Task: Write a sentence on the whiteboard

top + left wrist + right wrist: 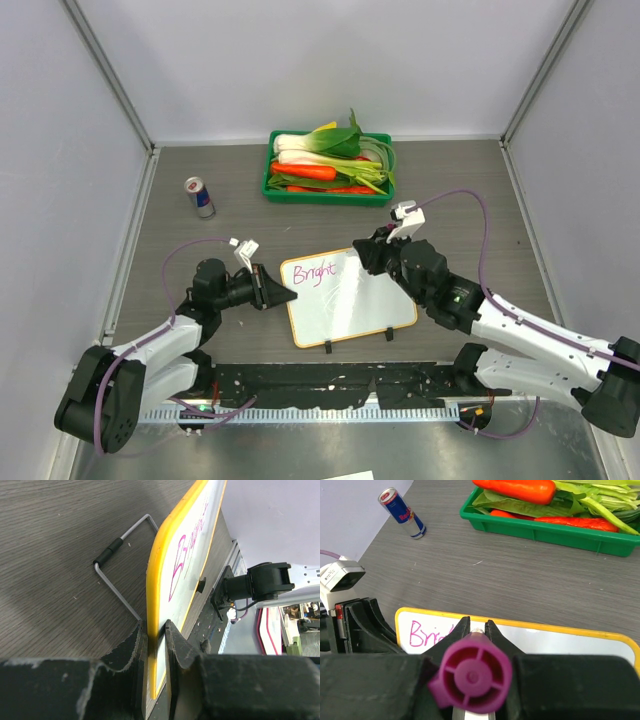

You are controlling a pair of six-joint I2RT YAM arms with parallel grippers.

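The small white rectangular whiteboard (350,298) with a thin yellow rim sits on the grey worktop (480,200), its left edge pinched in the closed left claw (156,630). The right claw (476,625) grips a purple marker (470,675) at the board's far edge, beside the lone magenta word "Bright" (315,272). Writing seems barely begun; next the tip must land just right of it.

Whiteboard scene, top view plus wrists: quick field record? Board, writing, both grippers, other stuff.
board: white rectangular whiteboard with yellow rim, between the arms
writing: purple handwritten word "Bright", far-left corner; rest blank
left gripper: shut on the board's left edge
right gripper: shut on purple plastic marker, at the board's top edge
other: green plastic tray of vegetables; blue-and-silver drink can
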